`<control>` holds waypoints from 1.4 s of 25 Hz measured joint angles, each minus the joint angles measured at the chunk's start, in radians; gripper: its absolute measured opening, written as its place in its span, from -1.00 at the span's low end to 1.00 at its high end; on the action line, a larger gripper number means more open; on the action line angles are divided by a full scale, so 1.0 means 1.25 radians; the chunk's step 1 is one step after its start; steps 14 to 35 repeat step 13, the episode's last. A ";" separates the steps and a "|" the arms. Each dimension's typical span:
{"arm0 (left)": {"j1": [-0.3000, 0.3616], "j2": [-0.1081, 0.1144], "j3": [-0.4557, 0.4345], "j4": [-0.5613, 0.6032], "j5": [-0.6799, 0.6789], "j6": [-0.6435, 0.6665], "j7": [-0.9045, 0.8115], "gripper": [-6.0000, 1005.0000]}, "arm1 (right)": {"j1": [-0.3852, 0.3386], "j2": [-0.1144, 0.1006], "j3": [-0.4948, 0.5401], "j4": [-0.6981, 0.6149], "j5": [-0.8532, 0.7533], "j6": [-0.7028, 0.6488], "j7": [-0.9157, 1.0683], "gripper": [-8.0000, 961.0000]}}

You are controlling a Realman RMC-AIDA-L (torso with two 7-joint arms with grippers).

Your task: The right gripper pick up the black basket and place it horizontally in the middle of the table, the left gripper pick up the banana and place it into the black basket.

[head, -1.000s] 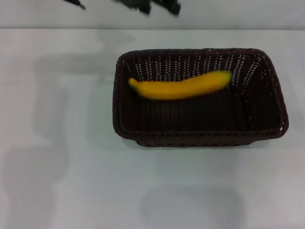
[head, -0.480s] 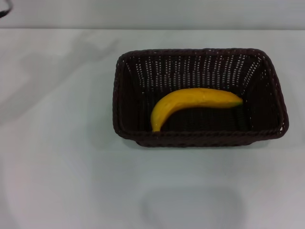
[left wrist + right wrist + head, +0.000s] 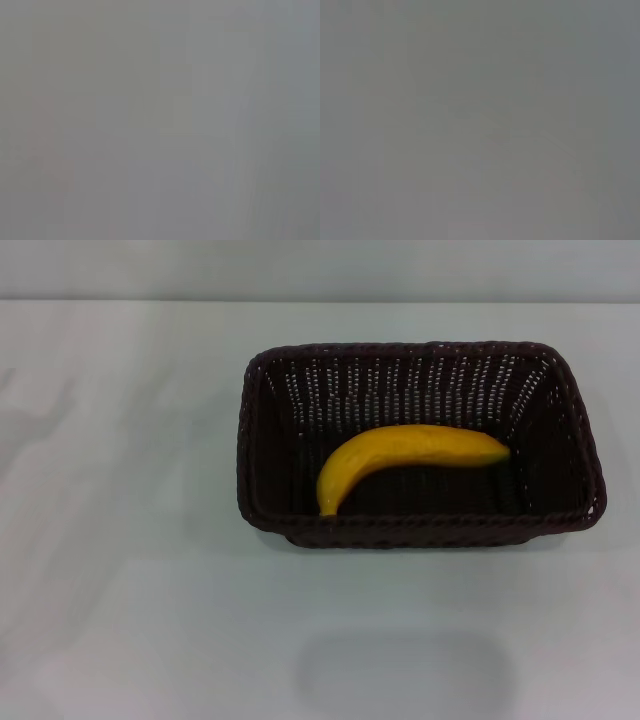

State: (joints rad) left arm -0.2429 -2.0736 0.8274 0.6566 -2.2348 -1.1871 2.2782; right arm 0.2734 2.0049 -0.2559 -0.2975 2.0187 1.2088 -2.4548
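Note:
The black basket (image 3: 565, 430) lies lengthwise across the middle of the white table (image 3: 120, 540) in the head view. The yellow banana (image 3: 400, 455) lies inside it on the basket floor, curved, one end near the front wall and the other pointing right. Neither gripper shows in the head view. The left wrist view and the right wrist view show only plain grey, with no fingers and no objects.
The table's far edge (image 3: 320, 302) runs along the top of the head view. A faint shadow patch (image 3: 400, 675) lies on the table in front of the basket.
One second ago the banana was at the back of the basket with a dark gripper at the top edge. The banana has settled lower and the gripper has left the view.

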 joint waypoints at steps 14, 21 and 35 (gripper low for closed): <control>-0.026 -0.005 -0.112 -0.195 -0.044 -0.077 0.179 0.74 | 0.010 0.000 -0.060 0.009 -0.022 0.013 -0.057 0.72; -0.026 -0.005 -0.112 -0.195 -0.044 -0.077 0.179 0.74 | 0.010 0.000 -0.060 0.009 -0.022 0.013 -0.057 0.72; -0.026 -0.005 -0.112 -0.195 -0.044 -0.077 0.179 0.74 | 0.010 0.000 -0.060 0.009 -0.022 0.013 -0.057 0.72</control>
